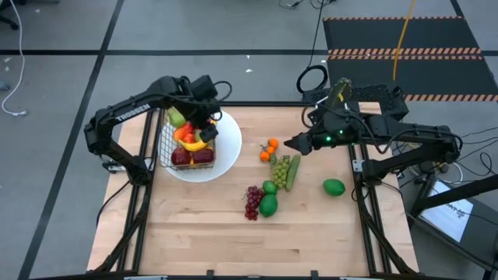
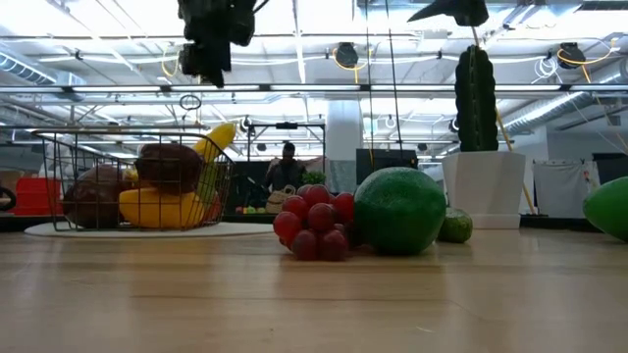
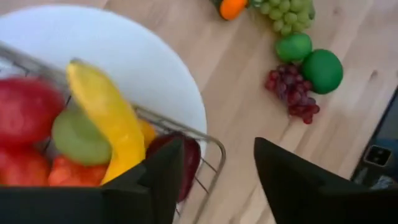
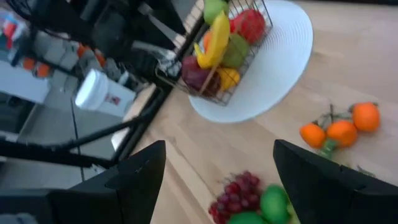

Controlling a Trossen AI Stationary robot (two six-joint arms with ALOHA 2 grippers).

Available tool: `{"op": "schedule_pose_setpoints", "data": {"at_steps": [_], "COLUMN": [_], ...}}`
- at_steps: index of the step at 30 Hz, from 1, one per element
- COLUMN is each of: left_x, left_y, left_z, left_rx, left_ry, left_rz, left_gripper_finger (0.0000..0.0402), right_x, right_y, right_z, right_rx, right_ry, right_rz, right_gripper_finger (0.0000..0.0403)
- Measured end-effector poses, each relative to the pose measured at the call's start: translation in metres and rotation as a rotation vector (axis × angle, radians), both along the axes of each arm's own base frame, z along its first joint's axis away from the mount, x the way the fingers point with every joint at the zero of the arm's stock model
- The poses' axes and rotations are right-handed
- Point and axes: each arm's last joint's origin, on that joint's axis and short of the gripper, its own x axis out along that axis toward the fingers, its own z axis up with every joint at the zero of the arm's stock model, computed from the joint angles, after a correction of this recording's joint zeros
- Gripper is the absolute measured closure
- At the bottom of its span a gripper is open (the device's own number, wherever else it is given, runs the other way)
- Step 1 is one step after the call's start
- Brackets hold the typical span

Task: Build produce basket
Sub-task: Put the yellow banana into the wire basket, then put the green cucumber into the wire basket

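The right gripper (image 1: 291, 145) hangs with fingers spread and empty; the oranges (image 1: 269, 150) lie just ahead of them. The left gripper (image 1: 204, 123), fingers part-open and empty, hovers over the basket (image 1: 166, 140).

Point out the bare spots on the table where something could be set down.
Bare wood along the near edge, below the red grapes. Also bare between the plate and oranges. Crowded around the cucumber, and the basket is full.
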Motion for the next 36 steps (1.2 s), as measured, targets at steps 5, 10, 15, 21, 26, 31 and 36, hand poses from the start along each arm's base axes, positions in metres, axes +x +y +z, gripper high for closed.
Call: {"op": "schedule_pose_setpoints", "data": {"at_steps": [5,10,15,21,26,31,36], "left_x": [0.011,0.003,-0.011,-0.015,-0.023,-0.040,-0.057], "left_y": [0.008,0.022,0.037,0.042,0.032,0.017,0.002], "left_z": [-0.030,-0.057,-0.070,-0.053,-0.021,0.010,0.028], "left_rx": [0.099,0.189,0.231,0.224,0.240,0.252,0.219], "left_ry": [-0.016,0.108,0.200,0.110,-0.029,-0.165,-0.255], "left_rz": [-0.016,0.097,0.187,0.231,0.299,0.370,0.463], "left_gripper_finger": [0.0265,0.0307,0.0331,0.0337,0.0337,0.0337,0.0337], "right_x": [0.016,0.032,0.048,0.062,0.064,0.049,0.033], "right_y": [0.013,0.027,0.043,0.056,0.057,0.049,0.042], "right_z": [-0.001,-0.004,-0.010,-0.020,-0.030,-0.049,-0.073], "right_rx": [-0.027,0.001,0.013,0.040,0.051,0.110,0.182], "right_ry": [-0.056,-0.109,-0.129,-0.130,-0.055,0.185,0.400], "right_rz": [-0.040,-0.036,-0.037,-0.017,-0.029,-0.107,-0.217], "right_gripper_finger": [0.0112,0.0112,0.0112,0.0112,0.0112,0.0112,0.0112]}}
